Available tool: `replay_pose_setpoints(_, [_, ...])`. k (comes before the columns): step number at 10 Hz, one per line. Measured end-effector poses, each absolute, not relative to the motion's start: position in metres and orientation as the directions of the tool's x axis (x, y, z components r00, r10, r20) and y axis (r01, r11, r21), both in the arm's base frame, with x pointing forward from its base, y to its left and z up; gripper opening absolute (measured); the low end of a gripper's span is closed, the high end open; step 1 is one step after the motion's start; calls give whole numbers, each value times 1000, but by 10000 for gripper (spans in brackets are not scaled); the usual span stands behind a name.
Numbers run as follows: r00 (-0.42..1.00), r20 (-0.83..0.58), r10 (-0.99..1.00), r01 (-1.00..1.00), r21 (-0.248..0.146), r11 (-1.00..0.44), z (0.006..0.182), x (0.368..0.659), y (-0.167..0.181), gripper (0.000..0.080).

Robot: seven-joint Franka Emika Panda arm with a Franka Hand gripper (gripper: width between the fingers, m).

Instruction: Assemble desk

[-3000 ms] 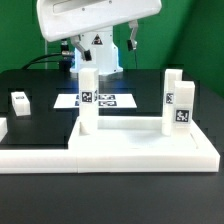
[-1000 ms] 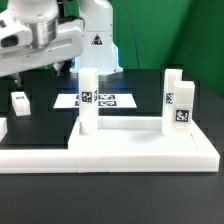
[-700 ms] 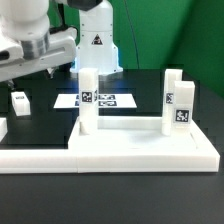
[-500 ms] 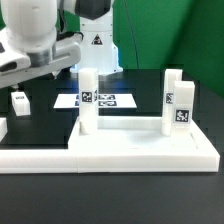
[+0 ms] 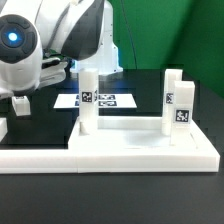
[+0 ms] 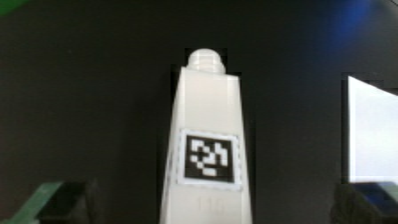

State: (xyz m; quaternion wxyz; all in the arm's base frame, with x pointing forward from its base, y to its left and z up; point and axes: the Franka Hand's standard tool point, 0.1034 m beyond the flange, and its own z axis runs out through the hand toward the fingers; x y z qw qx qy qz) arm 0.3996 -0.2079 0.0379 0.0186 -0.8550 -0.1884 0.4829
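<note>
The white desk tabletop (image 5: 140, 150) lies at the front with three legs (image 5: 88, 100) (image 5: 176, 100) standing upright on it. A loose white leg (image 5: 20, 103) sits on the black table at the exterior view's left, right under my arm (image 5: 30, 45). The arm hides my fingers in that view. In the wrist view the same leg (image 6: 208, 120) lies lengthwise, with a tag and a round peg at its far end. My gripper (image 6: 210, 203) is open, its fingertips (image 6: 45, 205) wide apart on either side of the leg without touching it.
The marker board (image 5: 105, 100) lies behind the tabletop. Another white piece (image 5: 3, 128) sits at the exterior view's far left edge. A white part (image 6: 374, 130) shows at the wrist view's edge beside the leg. The robot base stands at the back.
My arm has swung from the middle back to the exterior view's left and come down over the loose leg. The tabletop and its three legs have not moved.
</note>
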Motion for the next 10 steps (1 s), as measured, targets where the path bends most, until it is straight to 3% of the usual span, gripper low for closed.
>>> replay_pose_setpoints(3, [464,-818,339,304,-212,-929,38,400,-208,649])
replay_pose_setpoints(4, [493,-814,307,315,-161,-935,38,403,-208,649])
replay_pose_setpoints(10, [497,-803,329,335,-172,-926,38,404,-209,649])
